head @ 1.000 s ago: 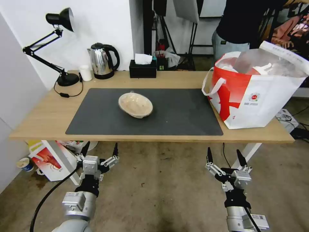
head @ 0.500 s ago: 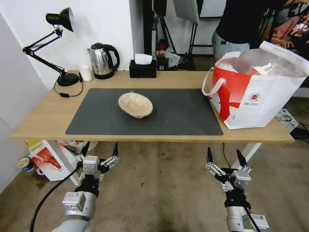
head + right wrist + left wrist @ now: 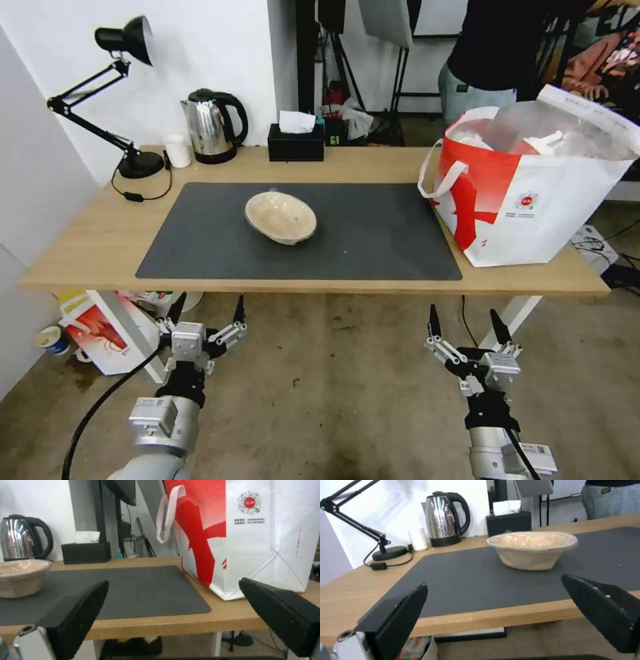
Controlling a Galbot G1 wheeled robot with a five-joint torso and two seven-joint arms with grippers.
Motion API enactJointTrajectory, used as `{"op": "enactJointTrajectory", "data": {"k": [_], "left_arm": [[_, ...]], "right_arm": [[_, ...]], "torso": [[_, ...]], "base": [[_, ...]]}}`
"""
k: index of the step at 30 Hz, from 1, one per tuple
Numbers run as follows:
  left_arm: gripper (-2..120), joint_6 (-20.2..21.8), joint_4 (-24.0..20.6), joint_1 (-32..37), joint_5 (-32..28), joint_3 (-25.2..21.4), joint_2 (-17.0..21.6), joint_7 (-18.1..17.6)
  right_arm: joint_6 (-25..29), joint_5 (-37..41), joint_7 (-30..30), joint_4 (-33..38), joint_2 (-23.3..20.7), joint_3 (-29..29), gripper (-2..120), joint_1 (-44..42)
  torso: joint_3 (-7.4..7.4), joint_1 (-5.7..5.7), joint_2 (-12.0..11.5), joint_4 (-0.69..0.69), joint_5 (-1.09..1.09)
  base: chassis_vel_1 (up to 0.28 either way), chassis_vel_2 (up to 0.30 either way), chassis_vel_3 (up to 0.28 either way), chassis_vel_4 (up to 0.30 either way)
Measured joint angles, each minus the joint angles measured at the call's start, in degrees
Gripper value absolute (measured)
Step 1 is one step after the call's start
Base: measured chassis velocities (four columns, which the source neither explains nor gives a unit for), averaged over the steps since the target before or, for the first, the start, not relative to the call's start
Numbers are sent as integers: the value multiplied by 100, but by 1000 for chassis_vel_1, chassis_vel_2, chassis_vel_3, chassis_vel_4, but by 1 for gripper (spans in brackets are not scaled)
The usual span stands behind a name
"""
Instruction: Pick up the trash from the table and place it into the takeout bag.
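Beige paper bowl (image 3: pixel 281 217) is the one trash item on the surface (image 3: pixel 87 247), sitting upright on the dark grey mat (image 3: pixel 373 233), a bit left of the mat's centre. Nothing touching it. Takeout bag (image 3: pixel 533 193) stands at the right end of the surface, one bottom corner overlapping the mat's right edge, mouth open, clear plastic visible, white things showing at its open top. Bowl and bag well apart.

Left claw (image 3: pixel 207 310) is in front of the front edge of the surface, over the floor, fingers spread wide, gripping nothing. Left wrist view: both black fingertips (image 3: pixel 403 615) frame the bowl (image 3: pixel 532 549) beyond the surface edge. Right claw (image 3: pixel 465 319) is likewise in front of the front edge, toward the bag side, fingers wide apart, empty. Right wrist view has the bag (image 3: pixel 253 537) straight ahead, with the bowl (image 3: pixel 21 580) at the picture's edge.

Diff vs 1.0 s and 0.5 s ago: none. Both claws same pose, same spread. Bowl, bag, camera unchanged.

Back row: desk lamp (image 3: pixel 123 100) at the left, small white cup (image 3: pixel 177 151) beside it, steel kettle (image 3: pixel 212 127), black tissue box (image 3: pixel 296 140). Smaller printed bag (image 3: pixel 107 333) on the floor under the left end of the surface.
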Motion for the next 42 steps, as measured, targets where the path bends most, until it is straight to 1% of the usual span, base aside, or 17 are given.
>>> {"op": "enactJointTrajectory", "data": {"k": [2, 4, 6, 7, 8, 11, 12, 15, 16, 19, 20, 24, 25, 27, 30, 37, 42], "left_arm": [[100, 25, -49, -29, -162, 6, 2, -42], [100, 96, -175, -100, -533, 23, 13, -147], [100, 121, -215, -122, -655, 31, 17, -182], [100, 179, -309, -176, -944, 45, 25, -266], [100, 179, -309, -176, -944, 45, 25, -266], [100, 298, -508, -291, -1539, 76, 43, -436], [100, 298, -508, -291, -1539, 76, 43, -436], [100, 426, -719, -410, -2187, 108, 61, -622], [100, 426, -719, -410, -2187, 108, 61, -622], [100, 534, -900, -512, -2736, 137, 77, -780], [100, 534, -900, -512, -2736, 137, 77, -780], [100, 694, -1144, -668, -3544, 178, 98, -1009], [100, 694, -1144, -668, -3544, 178, 98, -1009], [100, 768, -1166, -736, -3922, 200, 110, -1117], [100, 804, -1167, -770, -4096, 208, 114, -1167], [100, 811, -1167, -788, -4171, 210, 126, -1184], [100, 843, -1162, -1002, -4778, 154, 371, -1233]], "right_arm": [[0, 0, 0, 0, 0, 0, 100, 0], [0, 0, 0, 0, 0, 0, 100, 0], [0, 0, 0, 0, 0, 0, 100, 0], [0, 0, 0, 0, 0, 0, 100, 0], [0, 0, 0, 0, 0, 0, 100, 0], [0, 0, 0, 0, 0, 0, 100, 0], [0, 0, 0, 0, 0, 0, 100, 0], [0, 0, 0, 0, 0, 0, 100, 0], [0, 0, 0, 0, 0, 0, 100, 0], [0, 0, 0, 0, 0, 0, 100, 0], [0, 0, 0, 0, 0, 0, 100, 0], [0, 0, 0, 0, 0, 1, 100, 0], [0, 0, 0, 0, 0, 1, 100, 0], [0, 0, 0, 0, 0, 1, 100, 0], [0, 0, 0, 0, 0, 0, 100, 0], [0, 0, 0, 0, 0, 0, 100, 0], [0, 0, 0, 0, 0, 0, 100, 0]], "torso": [[0, 0, 0, 0, 0], [0, 0, 0, 0, 0], [0, 0, 0, 0, 0], [0, 0, 0, 0, 0], [0, 0, 0, 0, 0], [0, 0, 0, 0, 0], [0, 0, 0, 0, 0], [0, 0, 0, 0, 0], [0, 0, 0, 0, 0], [0, 0, 0, 0, 0], [0, 0, 0, 0, 0], [0, 0, 0, 0, 1], [0, 0, 0, 0, 1], [0, 0, 0, 0, 0], [0, 0, 0, 0, 0], [0, 0, 0, 0, 0], [0, 0, 0, 0, 0]], "base": [[0, 0, 0, 0], [0, 0, 0, 0], [0, 0, 0, 0], [0, 0, 0, 0], [0, 0, 0, 0], [0, 0, 0, 0], [0, 0, 0, 0], [0, 0, 0, 0], [0, 0, 0, 0], [0, 0, 0, 0], [0, 0, 0, 0], [0, 0, 0, 0], [0, 0, 0, 0], [0, 0, 0, 0], [0, 0, 0, 0], [0, 0, 0, 0], [0, 0, 0, 0]]}}
